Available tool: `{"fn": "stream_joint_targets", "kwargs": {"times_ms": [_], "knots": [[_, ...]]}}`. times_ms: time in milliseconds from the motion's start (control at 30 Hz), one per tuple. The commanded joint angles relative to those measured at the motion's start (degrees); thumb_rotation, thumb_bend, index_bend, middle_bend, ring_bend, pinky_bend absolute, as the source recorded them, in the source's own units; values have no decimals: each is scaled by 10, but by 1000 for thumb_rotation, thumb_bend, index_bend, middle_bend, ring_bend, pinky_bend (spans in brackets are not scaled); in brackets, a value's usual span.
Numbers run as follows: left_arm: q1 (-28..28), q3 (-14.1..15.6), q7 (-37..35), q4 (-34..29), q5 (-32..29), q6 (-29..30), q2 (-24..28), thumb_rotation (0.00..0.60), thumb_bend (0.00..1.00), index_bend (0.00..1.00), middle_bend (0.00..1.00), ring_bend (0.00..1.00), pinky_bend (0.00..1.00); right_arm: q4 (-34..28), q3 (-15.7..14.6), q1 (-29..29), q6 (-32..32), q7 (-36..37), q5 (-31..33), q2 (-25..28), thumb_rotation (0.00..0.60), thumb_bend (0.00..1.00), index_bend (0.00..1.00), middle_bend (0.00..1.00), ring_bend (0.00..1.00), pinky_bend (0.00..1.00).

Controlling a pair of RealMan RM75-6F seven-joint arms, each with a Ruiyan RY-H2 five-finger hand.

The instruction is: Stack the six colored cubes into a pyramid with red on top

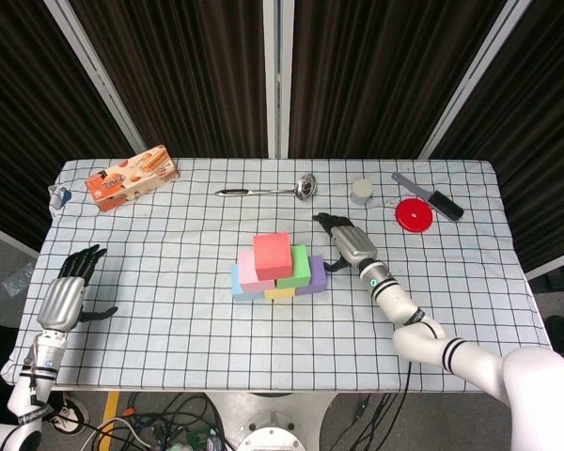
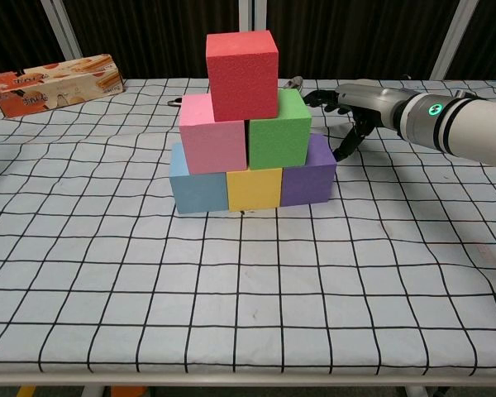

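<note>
The pyramid stands mid-table. Its bottom row is a blue cube (image 2: 197,186), a yellow cube (image 2: 254,188) and a purple cube (image 2: 307,178). A pink cube (image 2: 213,134) and a green cube (image 2: 279,131) sit above them, with the red cube (image 2: 242,74) (image 1: 272,254) on top. My right hand (image 2: 351,107) (image 1: 343,246) is at the stack's right side, fingers spread, thumb against the purple cube, holding nothing. My left hand (image 1: 68,291) rests near the table's left front edge, fingers apart and empty.
An orange snack box (image 1: 130,177) lies at the back left. A metal ladle (image 1: 273,190) lies behind the stack. A small grey cup (image 1: 361,192), a red disc (image 1: 414,215) and a black-handled tool (image 1: 430,196) sit at the back right.
</note>
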Motion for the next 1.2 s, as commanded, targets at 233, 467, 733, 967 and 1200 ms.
{"fn": "stream_joint_targets", "kwargs": {"times_ms": [233,467,733,967,1200], "knots": [[0,-1,-4,1,0,0,2,600,0,75,26,0,37,7,1,2,-5,6,-6,-5,600,195,0,0,0,0],[0,-1,-3,-1,-1,-2,3,600,0,74,26,0,36,7,3,2,-6,6,-5,-4,600,195,0,0,0,0],[-1,-2,1,-6,0,-2,5,600,0,74,26,0,36,5,5,3,-9,4,-2,0,600,195,0,0,0,0],[-1,-1,4,-6,-1,-4,5,600,0,75,26,0,36,6,7,6,-14,5,1,-4,600,195,0,0,0,0],[-2,1,0,-6,1,-6,7,600,0,75,26,0,37,5,8,7,-12,-1,1,-5,600,195,0,0,0,0]]}}
